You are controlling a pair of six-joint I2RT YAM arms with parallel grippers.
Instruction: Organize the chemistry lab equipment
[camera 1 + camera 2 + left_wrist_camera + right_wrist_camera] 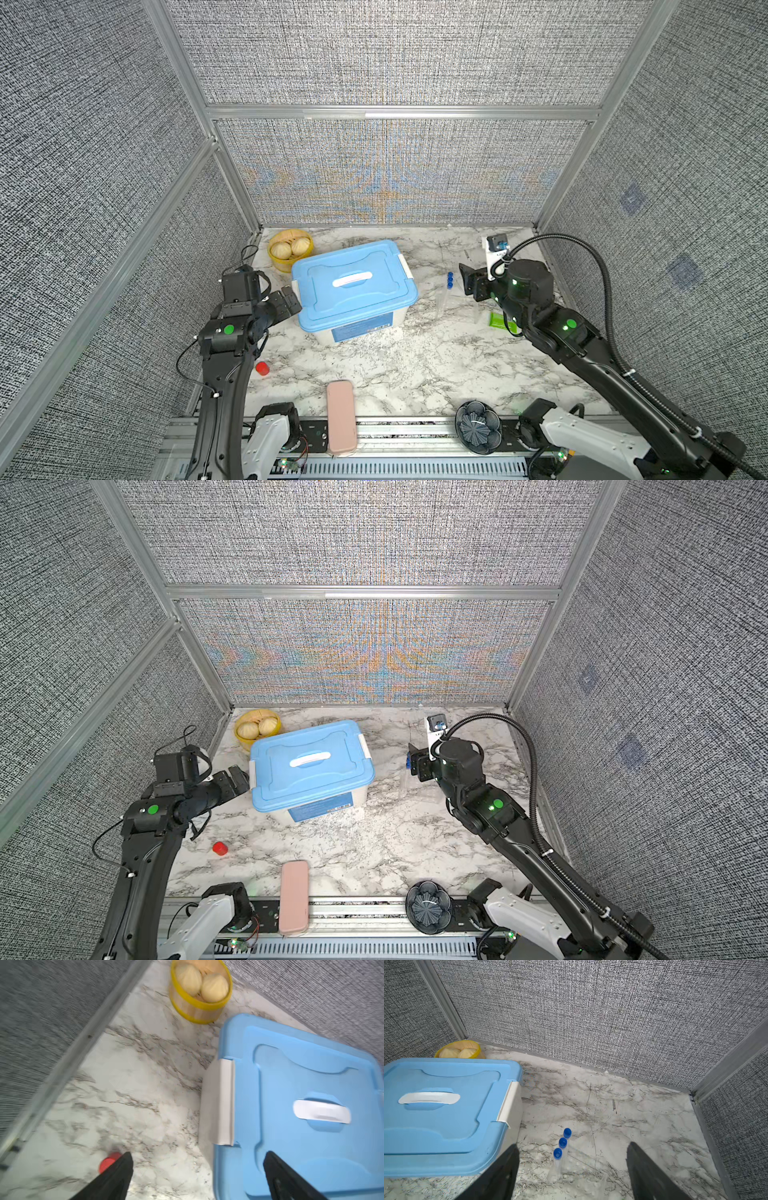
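Three blue-capped tubes (562, 1143) stood upright in a clear rack (581, 1182) on the counter (395, 365), just right of the blue-lidded box (353, 286). Their row ran near to far.

You had the right gripper (469, 280) just right of that row, its jaws spread wide and empty. In the right wrist view the caps sat between its two fingers. So the tubes lay to that gripper's left, between it and the box, and your right arm was much the nearer.

Your left gripper (291, 300) was also wide open and held nothing. It hung at the box's left end, beside the white latch (220, 1101).

The lid was down, so you could not see what the box held. The yellow basket (286, 264) at the far left held two buns.

No tweezers, rod or glass vessel showed in any view. I'd judge them to be inside the box, but the pictures could not confirm it.
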